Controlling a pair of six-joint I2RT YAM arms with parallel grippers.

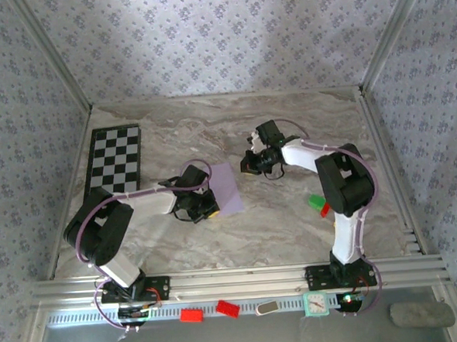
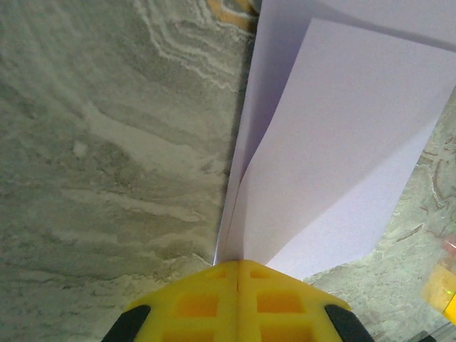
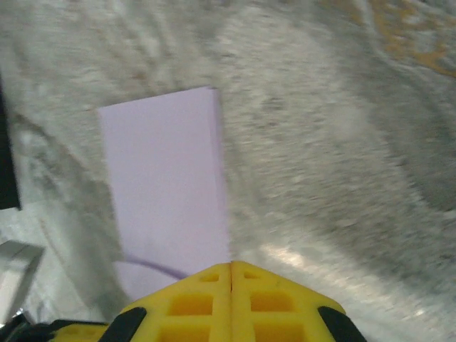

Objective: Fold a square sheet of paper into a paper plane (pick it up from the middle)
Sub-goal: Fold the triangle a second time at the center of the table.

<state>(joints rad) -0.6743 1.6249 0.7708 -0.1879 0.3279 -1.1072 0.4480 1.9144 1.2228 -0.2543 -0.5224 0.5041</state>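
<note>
Square sheet of paper [image 1: 229, 188] lies folded double on the marble table [image 1: 288, 128], directly ahead of the left gripper [image 1: 206, 206]. In the left wrist view its fold edge runs right to the gripper [image 2: 237, 274] tips, top layer [image 2: 342, 157] lifted a bit. Jaws fully closed; can't tell if paper is nipped or just touched. Right gripper [image 1: 247, 164] closed too, nothing in it, beyond the sheet's far corner w/ a gap. From its wrist cam the sheet [image 3: 167, 192] sits ahead-left of the gripper [image 3: 231, 274], doubled edge toward it, bare table ahead-right; pic blurred. Open room beyond both grippers to the far wall. Checkerboard [image 1: 115, 158] well left of the left gripper. Green/red blocks [image 1: 318, 205] beside the right arm, partly hidden. Blurry yellow bit [image 2: 445, 288] cut off by the frame, unclear.
</note>
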